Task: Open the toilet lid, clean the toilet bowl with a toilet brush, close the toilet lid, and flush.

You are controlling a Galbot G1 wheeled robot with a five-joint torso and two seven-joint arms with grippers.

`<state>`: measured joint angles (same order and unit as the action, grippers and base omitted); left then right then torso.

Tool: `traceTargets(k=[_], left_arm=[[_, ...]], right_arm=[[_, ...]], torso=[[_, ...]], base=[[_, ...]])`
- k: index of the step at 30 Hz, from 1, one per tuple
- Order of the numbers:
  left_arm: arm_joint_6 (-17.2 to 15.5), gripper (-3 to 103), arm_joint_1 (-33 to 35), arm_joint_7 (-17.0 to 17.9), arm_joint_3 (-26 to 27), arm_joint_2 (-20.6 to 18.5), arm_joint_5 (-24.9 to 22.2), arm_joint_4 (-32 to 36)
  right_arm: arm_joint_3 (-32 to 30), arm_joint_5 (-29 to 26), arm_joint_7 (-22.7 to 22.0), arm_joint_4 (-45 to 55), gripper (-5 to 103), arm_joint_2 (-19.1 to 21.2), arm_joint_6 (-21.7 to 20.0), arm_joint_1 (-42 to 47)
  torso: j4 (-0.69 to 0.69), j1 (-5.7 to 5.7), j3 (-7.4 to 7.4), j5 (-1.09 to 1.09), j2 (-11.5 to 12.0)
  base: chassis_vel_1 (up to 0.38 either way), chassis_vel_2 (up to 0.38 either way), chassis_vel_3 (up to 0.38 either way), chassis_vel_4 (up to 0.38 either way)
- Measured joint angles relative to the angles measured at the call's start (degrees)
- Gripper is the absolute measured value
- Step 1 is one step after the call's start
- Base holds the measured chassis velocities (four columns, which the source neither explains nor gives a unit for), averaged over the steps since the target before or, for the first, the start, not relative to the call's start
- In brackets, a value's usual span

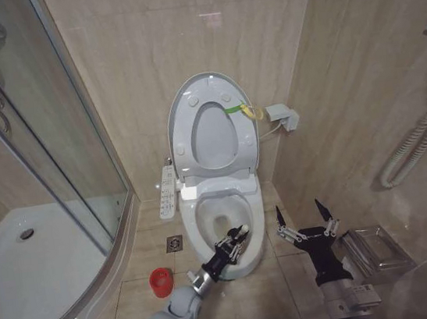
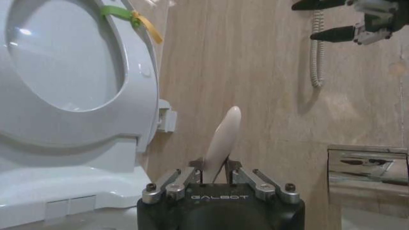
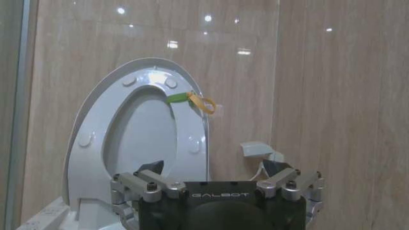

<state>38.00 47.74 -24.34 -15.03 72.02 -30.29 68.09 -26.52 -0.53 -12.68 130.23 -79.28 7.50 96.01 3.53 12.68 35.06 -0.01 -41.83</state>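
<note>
The toilet lid (image 1: 207,101) stands raised against the wall with the seat ring, a yellow-green loop tag (image 1: 245,110) at its edge. Below it the toilet bowl (image 1: 219,212) lies open. My left gripper (image 1: 236,243) hangs over the bowl's front rim, shut on the toilet brush (image 2: 222,139) by its pale handle; the bristle head is hidden. To the right of the bowl, over the floor, my right gripper (image 1: 299,209) is open and holds nothing. The right wrist view faces the raised lid (image 3: 137,139) and its tag (image 3: 195,99).
The red holder cup (image 1: 160,281) stands on the floor left of the bowl, near a floor drain (image 1: 174,244). A bidet button panel (image 1: 167,191) sits on the bowl's left side. A glass shower enclosure (image 1: 42,229) takes the left; a steel box (image 1: 377,250) lies at the right.
</note>
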Motion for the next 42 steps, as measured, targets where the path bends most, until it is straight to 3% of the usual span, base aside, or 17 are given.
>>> traceTargets(k=[13,24,31,34,39,42], left_arm=[[-0.5,21,0.4,0.9,2.5,-2.6,0.3,2.5],[-3.4,18,-4.9,4.4,-1.4,0.3,-0.3,5.6],[-3.5,18,-4.7,4.4,-2.0,1.1,-0.1,4.0],[-2.0,18,-5.2,2.8,-0.9,1.3,0.0,-1.8],[-2.1,18,-6.0,2.9,-0.8,1.3,-0.3,-1.6],[-2.9,18,-6.3,3.6,-1.8,1.4,-1.0,1.9]], right_arm=[[0.0,0.0,0.0,0.0,100,0.0,0.0,0.0],[0.0,0.0,0.0,0.0,100,0.0,0.0,0.0],[0.0,0.0,0.0,0.0,100,0.0,0.0,0.0],[0.0,0.0,0.0,0.0,100,0.0,0.0,0.0],[0.0,0.0,0.0,0.0,100,0.0,0.0,0.0],[0.0,0.0,0.0,0.0,100,0.0,0.0,0.0]], torso=[[-0.01,0.0,0.0,0.01,0.0],[0.01,0.0,0.0,0.02,0.0],[0.0,0.0,0.0,0.02,0.0],[-0.01,0.0,0.0,0.01,0.0],[-0.01,0.0,0.0,0.01,0.0],[0.02,0.0,0.0,0.01,0.0]], base=[[0.0,0.0,0.0,0.0],[0.0,0.0,0.0,0.0],[0.0,0.0,0.0,0.0],[0.0,0.0,0.0,0.0],[0.0,0.0,0.0,0.0],[0.0,0.0,0.0,0.0]])
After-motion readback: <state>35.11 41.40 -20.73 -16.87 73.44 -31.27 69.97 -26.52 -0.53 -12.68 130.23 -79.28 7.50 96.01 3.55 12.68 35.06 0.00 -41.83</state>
